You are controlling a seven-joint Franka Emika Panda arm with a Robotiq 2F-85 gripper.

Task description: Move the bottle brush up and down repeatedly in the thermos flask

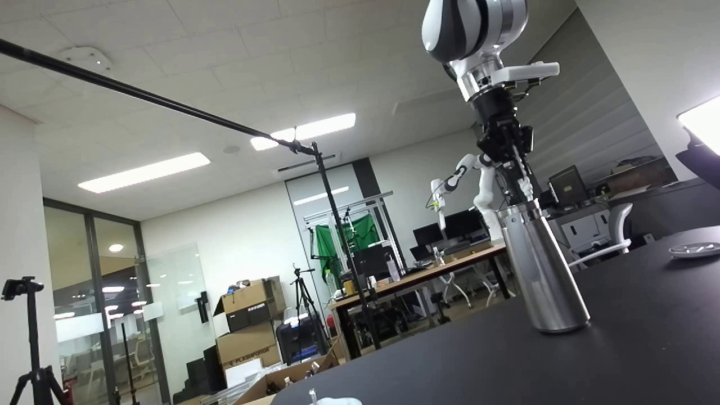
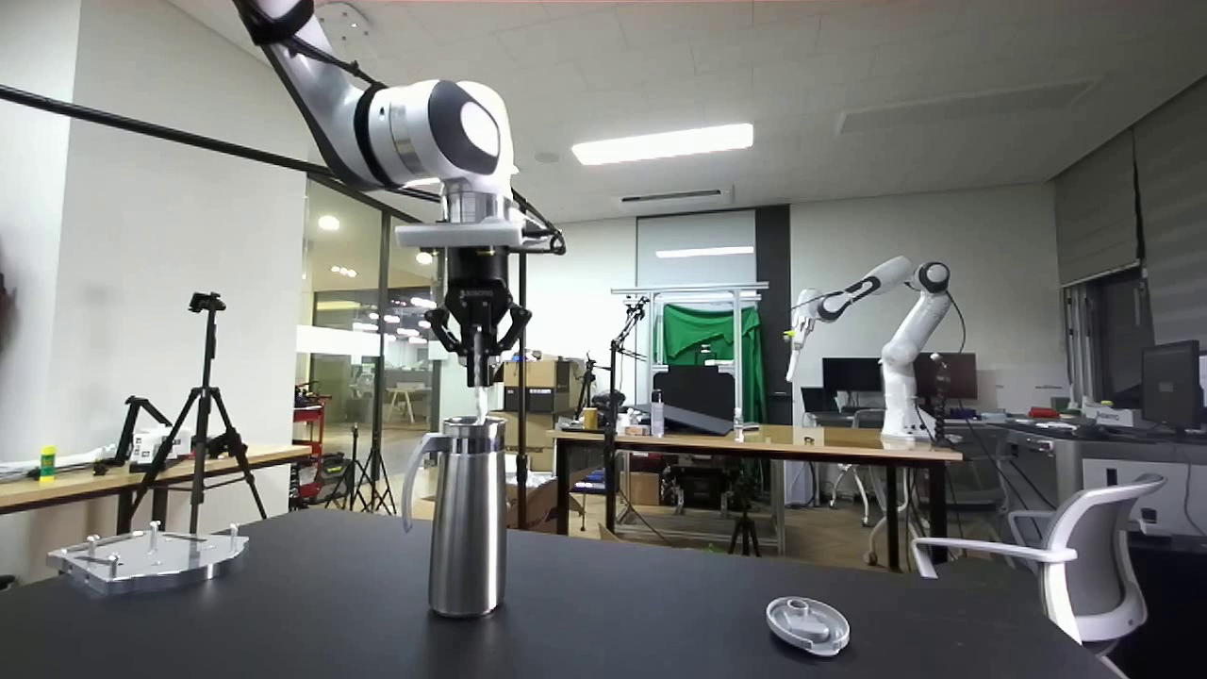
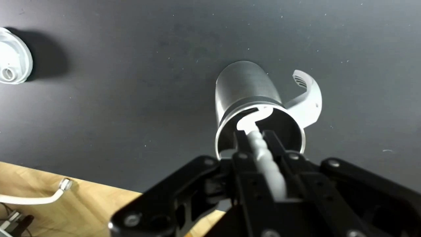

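And here's the brush (image 3: 263, 154), close to upright, its pale ribbed stem leading down into the mouth of the flask (image 2: 469, 538), which stands straight on the dark table (image 2: 641, 622). The gripper (image 2: 481, 379) has it: its fingers (image 3: 242, 144) stand near together, pinching that stem above the rim, with nothing else in their hold. It looks light, likely plastic, so weight shouldn't trouble anyone; slip is the question. The stem seems stiff but slim, and I'd expect it to slide or swivel once the head rubs the wall (the working end is hidden inside, so how soft it is, nobody can say from here). Best hold: square across the ribbed stretch, above the curved bit, where the bumps give something to bite on. That curve looks the poorer choice; it could roll under a squeeze. Now the flask: steel, sturdy, hardly fragile, yet tall and narrow, with no clamp on it. A jammed brush might well drag or tip it, so straight, gentle strokes are called for. Should it need steadying, the body looks slick; the pale handle (image 2: 415, 481) would serve better.
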